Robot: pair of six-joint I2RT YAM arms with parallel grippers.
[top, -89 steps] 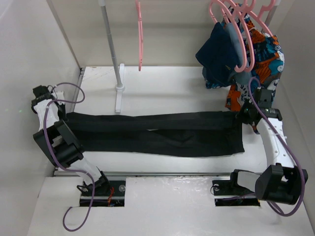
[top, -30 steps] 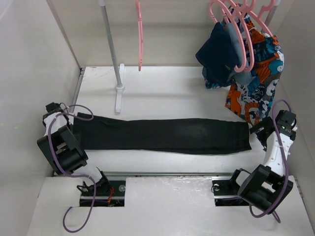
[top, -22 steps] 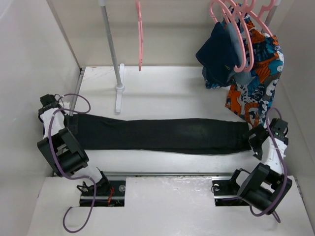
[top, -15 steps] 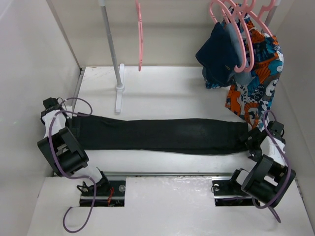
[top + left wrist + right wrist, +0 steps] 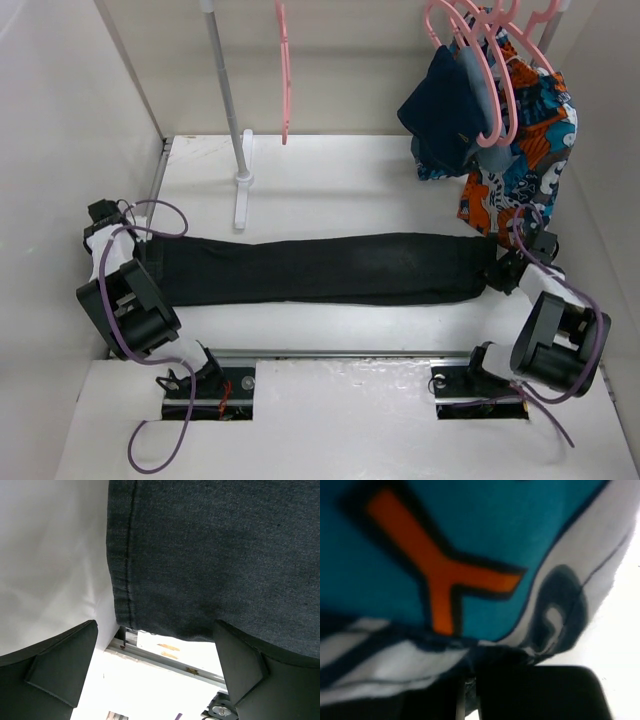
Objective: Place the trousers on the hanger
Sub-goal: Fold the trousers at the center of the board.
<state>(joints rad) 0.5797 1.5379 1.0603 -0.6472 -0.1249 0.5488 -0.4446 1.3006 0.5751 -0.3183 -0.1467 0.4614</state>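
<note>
White table carries the black trousers, stretched flat from left to right across its middle. Patterned cloth dangles back right, and the single pink hanger hangs beside the pole. Left gripper sits spread wide at the left hem. Right gripper meets the right end, and it's clamped on it.

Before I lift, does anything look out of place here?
The patterned cloth hanging at the right fills the right wrist view, crowding the right gripper at the end of the trousers; it could snag. Nothing else stands out.
</note>
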